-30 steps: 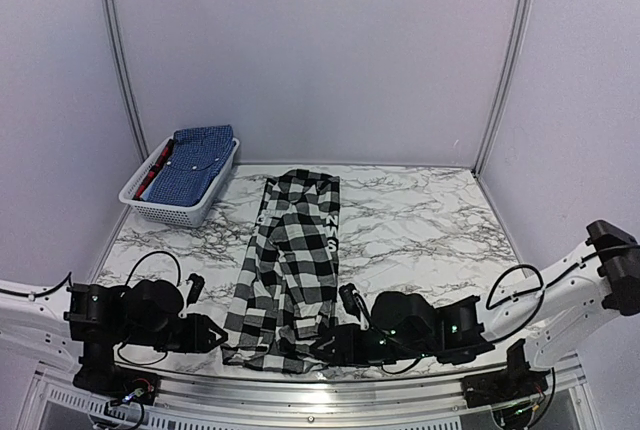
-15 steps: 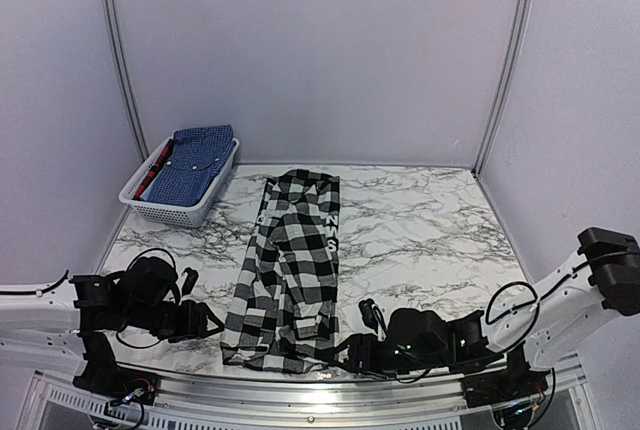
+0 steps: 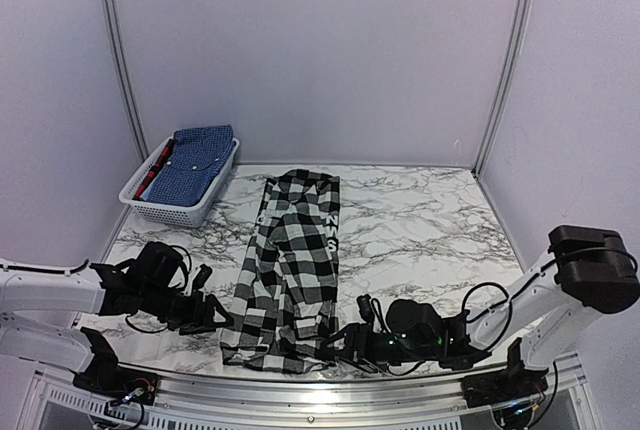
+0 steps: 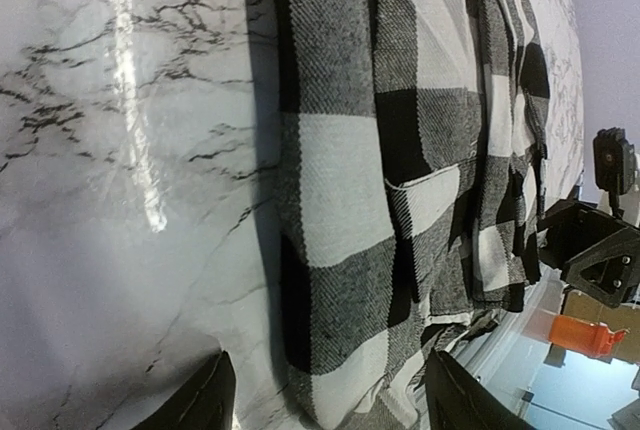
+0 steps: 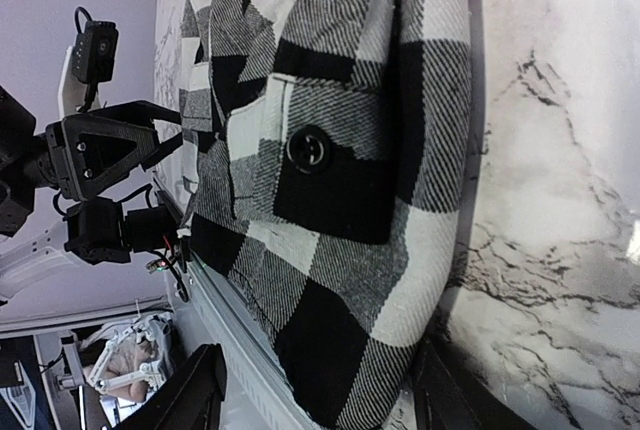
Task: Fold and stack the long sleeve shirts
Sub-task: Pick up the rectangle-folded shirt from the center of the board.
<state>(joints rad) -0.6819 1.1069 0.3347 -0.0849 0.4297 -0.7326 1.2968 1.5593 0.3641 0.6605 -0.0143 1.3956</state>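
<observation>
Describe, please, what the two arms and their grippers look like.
The left arm and right arm have white tubular links and bulky black joints. The left gripper and right gripper are black, angular, two-fingered. Black cables loop by the wrists; green lights dot the right.

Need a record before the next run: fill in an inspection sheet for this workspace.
Surface: marble table, glossy.
Job's things: checked shirt lies folded lengthwise mid-table; blue shirt sits in the basket.
Clutter: basket at far left, something red inside it.
Grippers: left gripper and right gripper sit low at the checked shirt's near corners, jaws open.
Cables: left cable and right cable loop by the wrists, off the shirt.
Surroundings: plain walls; metal rail along the table's front edge.
</observation>
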